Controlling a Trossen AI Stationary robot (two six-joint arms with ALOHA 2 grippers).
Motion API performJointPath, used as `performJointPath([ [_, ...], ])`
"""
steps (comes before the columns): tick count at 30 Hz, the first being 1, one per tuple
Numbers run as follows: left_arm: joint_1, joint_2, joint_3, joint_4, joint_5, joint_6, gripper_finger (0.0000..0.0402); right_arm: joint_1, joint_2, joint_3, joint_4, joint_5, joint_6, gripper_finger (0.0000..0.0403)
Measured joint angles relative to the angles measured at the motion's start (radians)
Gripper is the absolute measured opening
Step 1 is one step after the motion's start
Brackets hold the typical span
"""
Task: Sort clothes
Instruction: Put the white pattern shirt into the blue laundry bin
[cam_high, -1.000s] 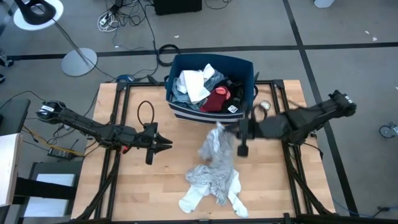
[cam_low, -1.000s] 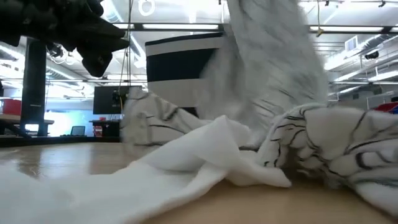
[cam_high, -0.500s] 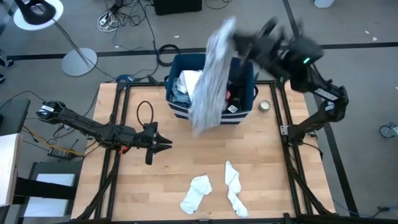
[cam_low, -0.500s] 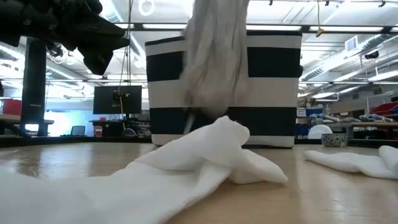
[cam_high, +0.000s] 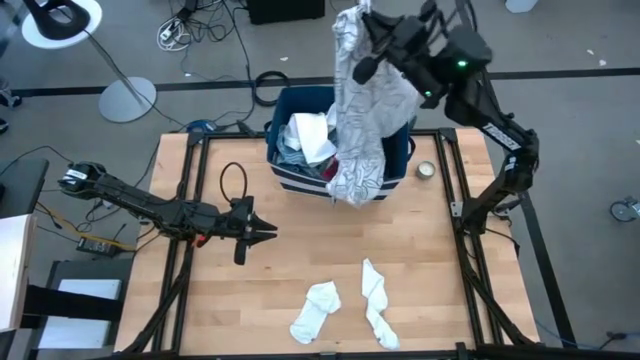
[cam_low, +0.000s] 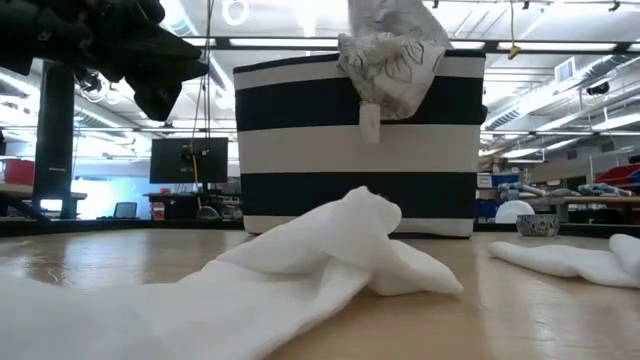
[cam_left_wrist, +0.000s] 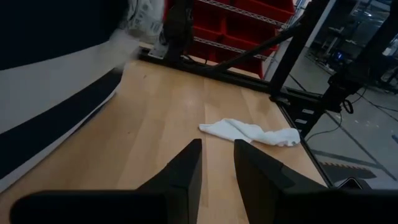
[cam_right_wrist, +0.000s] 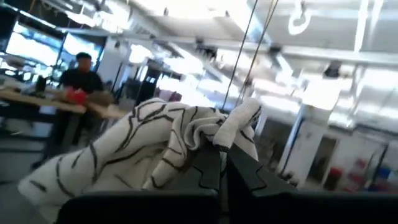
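My right gripper (cam_high: 362, 22) is raised high over the far edge of the table, shut on a white garment with black line pattern (cam_high: 362, 115), which hangs down over the dark blue striped bin (cam_high: 395, 165). The bin holds white, dark red and black clothes (cam_high: 318, 135). The garment's lower end (cam_low: 390, 55) shows in front of the bin (cam_low: 300, 150) in the low view. Two white socks (cam_high: 316, 310) (cam_high: 375, 300) lie on the table near its front edge. My left gripper (cam_high: 270, 229) hovers at the table's left middle, nearly shut and empty. My right gripper pinches a bunched fold at the top end of the patterned garment (cam_right_wrist: 231, 127) between its two fingers. The garment is lifted clear of the table and hangs slack below the gripper, its lower end over the bin's near wall.
A small round object (cam_high: 426, 170) lies on the table right of the bin. A black cable loop (cam_high: 234, 180) lies near the left arm. Bare wood lies between the bin and the socks. A person (cam_right_wrist: 78, 74) shows far off in the room.
My right gripper has risen from the table's middle up and toward the far edge, carrying the patterned garment. The garment has been lifted clear off the table and the socks, and now hangs over the bin. The two socks stay lying on the table.
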Motion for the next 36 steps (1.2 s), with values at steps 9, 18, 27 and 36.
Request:
performJointPath([
  [9,0.000,0.000,0.000,-0.003,0.000,-0.002,0.0099,-0.003,0.014,0.000,-0.586,-0.030,0.306,0.0002],
  [18,0.000,0.000,0.000,-0.004,-0.037,0.017,0.0099,-0.025,0.040,-0.099,-1.089,-0.199,0.652,0.0042],
  [27,0.000,0.000,0.000,-0.004,-0.039,-0.007,0.0099,-0.025,0.068,-0.282,-1.086,-0.315,0.654,0.0149],
  [36,0.000,0.000,0.000,-0.019,-0.039,-0.010,0.0099,0.012,0.019,-0.187,-1.141,-0.377,0.704,0.0199],
])
